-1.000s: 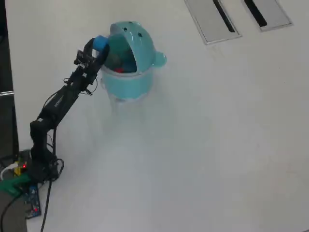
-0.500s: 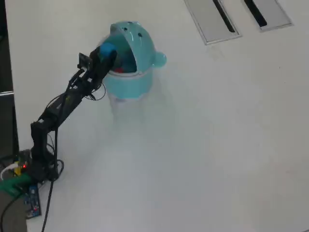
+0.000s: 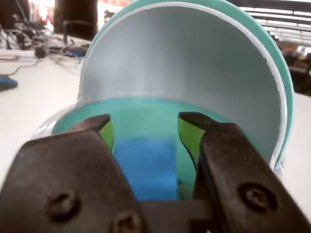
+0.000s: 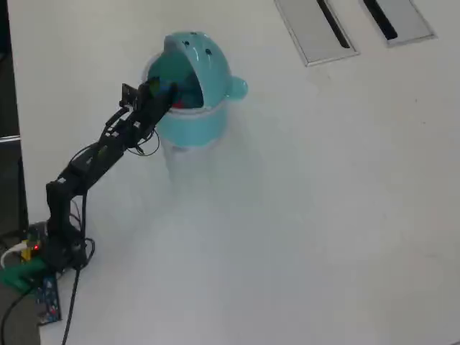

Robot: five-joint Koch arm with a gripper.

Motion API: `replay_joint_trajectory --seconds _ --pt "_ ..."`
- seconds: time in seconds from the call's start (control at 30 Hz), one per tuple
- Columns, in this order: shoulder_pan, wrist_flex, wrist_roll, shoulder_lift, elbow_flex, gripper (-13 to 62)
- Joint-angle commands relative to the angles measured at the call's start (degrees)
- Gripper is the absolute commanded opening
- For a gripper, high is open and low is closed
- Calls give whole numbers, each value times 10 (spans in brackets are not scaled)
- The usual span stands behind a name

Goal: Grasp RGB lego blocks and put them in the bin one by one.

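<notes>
Light blue lego cube [image 3: 146,167]: sits between the two black gripper jaws in the wrist view, soft-edged and blurred, matte, no studs resolvable. Jaws stand apart with the cube filling most of the gap; whether the pads actually press its sides cannot be told. Yellow-green patches on the inner faces of both jaw tips — pad lining or a block, unclear.

Gripper [image 3: 144,124] [image 4: 167,88]: poised over the mouth of the round teal-blue plastic bin [image 3: 284,92] [image 4: 190,126], tips just inside the rim in the overhead view. Jaw bodies dark, dull, with screw heads near the bottom edge of the wrist view; lower parts cut off by the frame.

Bin: smooth glossy shell, domed lid tipped open, pale grey-white inner surface, two dark dots on top, small round knob at its right side in the overhead view. A small red bit [image 4: 177,103] shows inside, mostly hidden by the gripper.

Plain white table [image 4: 302,215]; two flat grey slotted panels [image 4: 316,32] side by side, upper right, cropped.
</notes>
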Motion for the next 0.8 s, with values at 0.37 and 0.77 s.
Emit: replay_joint_trajectory --seconds 0.37,0.77 --pt "-7 -53 -4 69 -8 270" --pt "-16 -3 78 185 57 318"
